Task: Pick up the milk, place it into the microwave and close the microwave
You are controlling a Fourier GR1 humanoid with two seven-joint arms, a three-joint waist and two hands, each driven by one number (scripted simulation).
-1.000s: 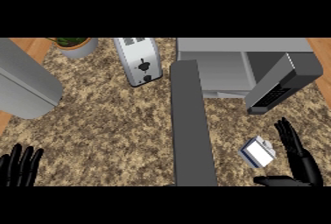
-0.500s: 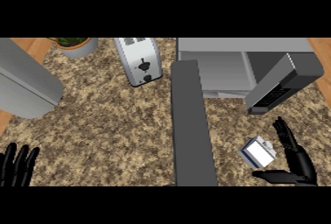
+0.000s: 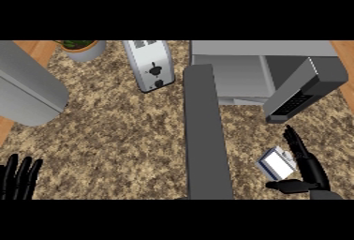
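The milk carton (image 3: 277,163), white with blue edges, stands on the speckled counter at the lower right. My right hand (image 3: 308,169) is just to its right, fingers straight and thumb spread below the carton, not closed on it. The microwave (image 3: 239,70) sits at the top right with its door (image 3: 302,90) swung open toward me. My left hand (image 3: 18,177) rests at the lower left edge, fingers up and open.
A long grey bar (image 3: 205,136) runs down the middle of the counter, left of the milk. A toaster (image 3: 150,64) and a potted plant (image 3: 81,47) stand at the back. A large grey rounded object (image 3: 27,89) fills the left side.
My right hand has drawn slightly nearer the milk carton. The left hand has stayed at about the same height at the view's edge.
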